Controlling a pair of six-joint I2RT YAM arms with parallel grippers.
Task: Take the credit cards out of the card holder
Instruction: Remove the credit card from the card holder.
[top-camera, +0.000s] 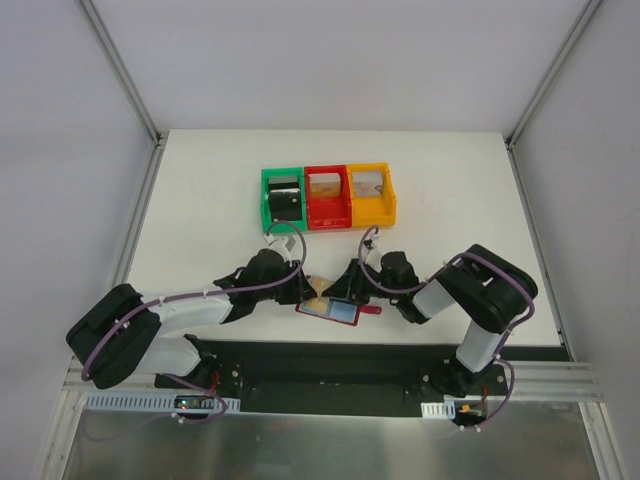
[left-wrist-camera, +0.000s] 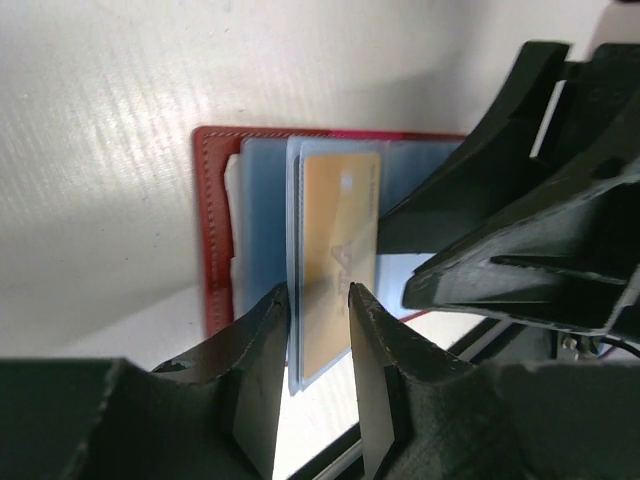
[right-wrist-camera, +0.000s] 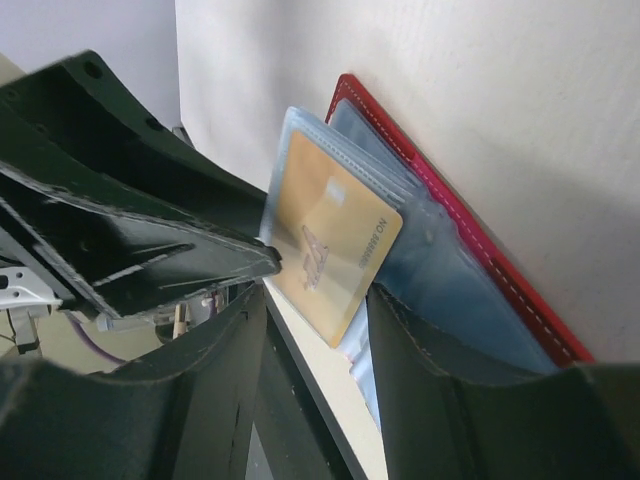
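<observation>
The card holder (top-camera: 343, 314) lies open at the table's near edge, dark red with grey-blue lining (left-wrist-camera: 212, 220) (right-wrist-camera: 480, 250). A gold credit card (top-camera: 318, 297) (left-wrist-camera: 335, 250) (right-wrist-camera: 330, 240) stands up from it inside a clear sleeve. My left gripper (top-camera: 303, 290) (left-wrist-camera: 317, 292) is open around the card's lower end. One finger touches the sleeve and the other stands a little off the card. My right gripper (top-camera: 348, 290) (right-wrist-camera: 318, 300) is open, with the card's corner between its fingers. Its right finger (right-wrist-camera: 420, 350) rests against the lining.
Green (top-camera: 268, 205), red (top-camera: 327, 212) and yellow (top-camera: 371, 210) bins stand in a row behind the grippers, with a black block (top-camera: 285, 200) in the green one. The table's front edge runs just in front of the card holder. The two grippers are nearly touching.
</observation>
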